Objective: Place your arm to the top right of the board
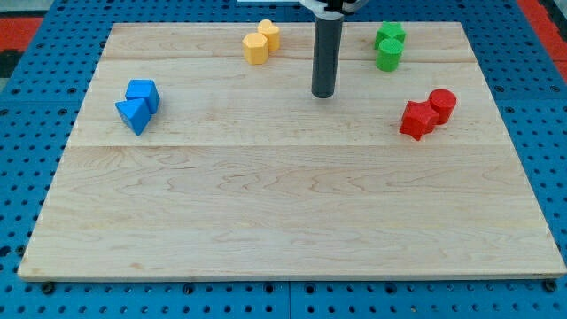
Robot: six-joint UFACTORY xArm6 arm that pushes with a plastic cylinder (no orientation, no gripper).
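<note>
Pale wood made up the worktop (292, 213), a board of light planks lying on a blue pegboard surface (35, 27). The dark straight rod (325, 53) came down from the view's top edge, a little right of the board's middle, and my tip (322, 94) stood on the wood in the upper part of the board. There was no pincer on this arm to be open or closed; it ended only in the rod.

My tip touched no block. To its left, near the top edge, a yellow hexagonal block (255, 49) and a yellow heart-shaped block stood touching each other. To its right, also near the top edge, a green star-like block (390, 35) sat just above a green cylinder (389, 55), the two in contact. Lower and further toward the view's right, a red star-like block (416, 120) leaned against a red cylinder (442, 104). Well apart, at the view's left, a blue cube (143, 93) touched a blue triangular block (133, 115).

The board's top right corner (456, 31) lay beyond the green pair, and my tip was left of it, between the yellow pair and the green pair, slightly lower than both.
</note>
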